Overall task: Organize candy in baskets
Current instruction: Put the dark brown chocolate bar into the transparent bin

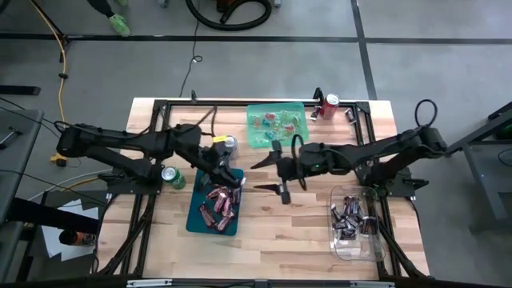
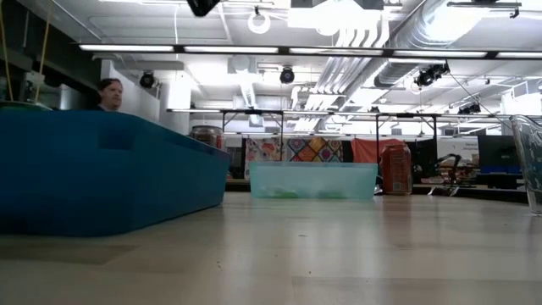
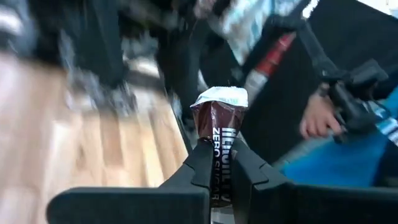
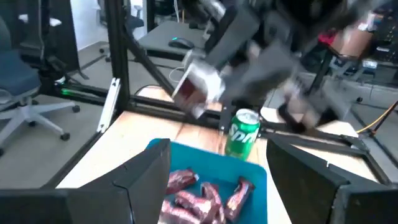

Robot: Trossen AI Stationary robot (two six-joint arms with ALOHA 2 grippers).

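candy in hand: dark brown mini bar with a crimped white end point(image 3: 219, 121), pinched between the left gripper point(image 1: 226, 174) fingers, up over the far-right corner of the teal bin, not dropped yet
teal bin: dark teal rectangular plastic basket point(image 1: 194, 221), already holding a heap of pinkish-red wrapped bars point(image 1: 220, 205)
clear bin: see-through plastic basket point(image 1: 350, 246) at the right edge, stocked with dark brown bars point(image 1: 352, 218)
green bin: light green translucent basket point(image 1: 258, 138) at the back, a few small green and red pieces point(image 1: 276, 121) inside
progress: looks nearly sorted tbh, a couple of loose bars spotted on the bare wood; brown bar probably belongs with the clear bin lot, just a guess
right gripper point(image 1: 280, 172): jaws wide apart, empty, hovering mid-table between teal and green bins
clutter: green soda can point(image 1: 171, 177) just beside the teal bin, silver can point(image 1: 230, 143) near the left wrist, red can point(image 1: 330, 102) by the green bin
open room: wide bare wood between teal and clear bins, front strip free too
tight spots: both grippers close together mid-table; clear bin hugs the table's right edge
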